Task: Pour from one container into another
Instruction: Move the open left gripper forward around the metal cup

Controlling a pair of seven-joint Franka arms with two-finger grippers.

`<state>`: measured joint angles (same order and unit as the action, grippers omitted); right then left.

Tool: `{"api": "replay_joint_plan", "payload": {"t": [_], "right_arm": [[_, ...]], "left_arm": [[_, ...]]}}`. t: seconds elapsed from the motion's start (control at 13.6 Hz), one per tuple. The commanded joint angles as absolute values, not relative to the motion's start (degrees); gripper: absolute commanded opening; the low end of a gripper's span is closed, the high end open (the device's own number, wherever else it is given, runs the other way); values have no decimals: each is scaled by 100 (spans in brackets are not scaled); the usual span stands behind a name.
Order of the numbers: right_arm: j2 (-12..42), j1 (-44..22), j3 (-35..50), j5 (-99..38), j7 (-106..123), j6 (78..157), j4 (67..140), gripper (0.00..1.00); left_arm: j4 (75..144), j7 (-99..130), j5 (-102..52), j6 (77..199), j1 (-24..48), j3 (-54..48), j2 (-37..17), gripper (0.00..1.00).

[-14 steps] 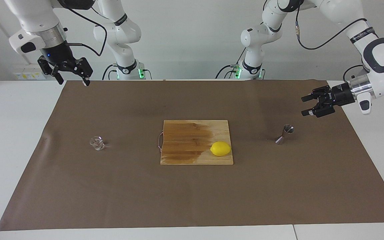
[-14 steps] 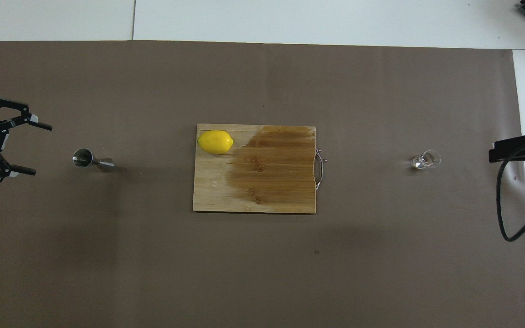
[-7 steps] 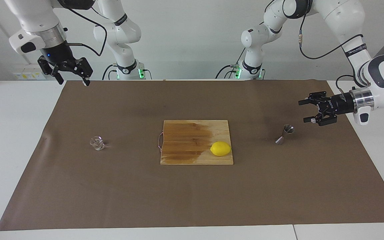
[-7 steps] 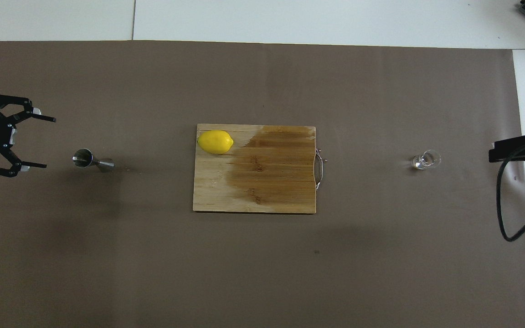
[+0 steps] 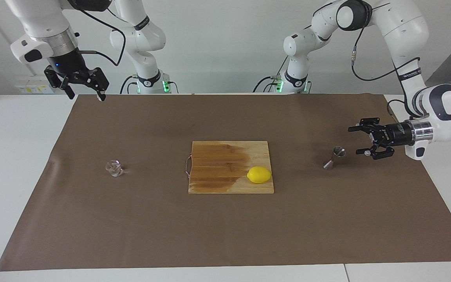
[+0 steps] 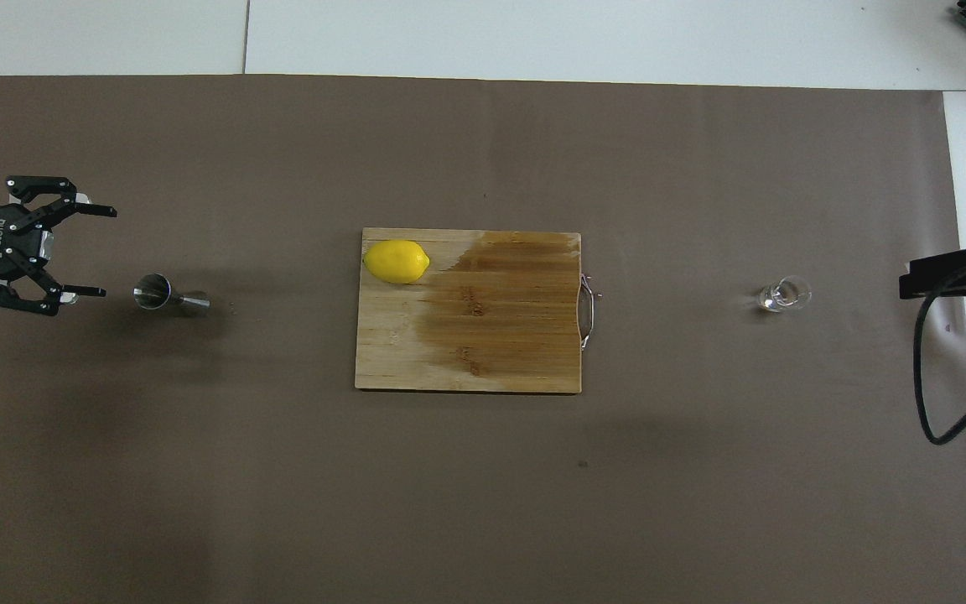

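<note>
Left gripper (image 5: 358, 140), fingers apart, empty, is held well above the table near the small shiny steel hourglass jigger (image 5: 334, 158), not touching. Jigger stands toward the left arm's end from the wooden cutting board (image 5: 217, 184); squat clear glass cup (image 5: 113, 168) toward the right arm's end. Right gripper (image 5: 84, 95) waits, open.

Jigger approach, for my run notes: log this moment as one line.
left gripper: open, near jigger, no contact | right gripper: open, waiting raised | glass cup: on mat, untouched | pour: not started
</note>
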<state>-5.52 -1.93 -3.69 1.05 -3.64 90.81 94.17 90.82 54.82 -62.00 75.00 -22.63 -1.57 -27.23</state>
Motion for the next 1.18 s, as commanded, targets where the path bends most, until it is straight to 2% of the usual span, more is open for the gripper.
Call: {"api": "replay_joint_plan", "payload": {"t": [0.0, 0.59, 1.11], "right_arm": [[-624, -176, -343, 123, -396, 9062, 9457, 100], [-624, -176, -343, 123, -396, 9062, 9457, 100], [-624, -176, -343, 123, -396, 9062, 9457, 100]], "left_arm": [[9289, 5607, -6555, 7400, -2347, -229, -2759, 100], [9615, 5537, -6794, 7392, -2417, -264, -2891, 100], [9545, 5055, -6855, 7225, -2882, -562, -3734, 100]]}}
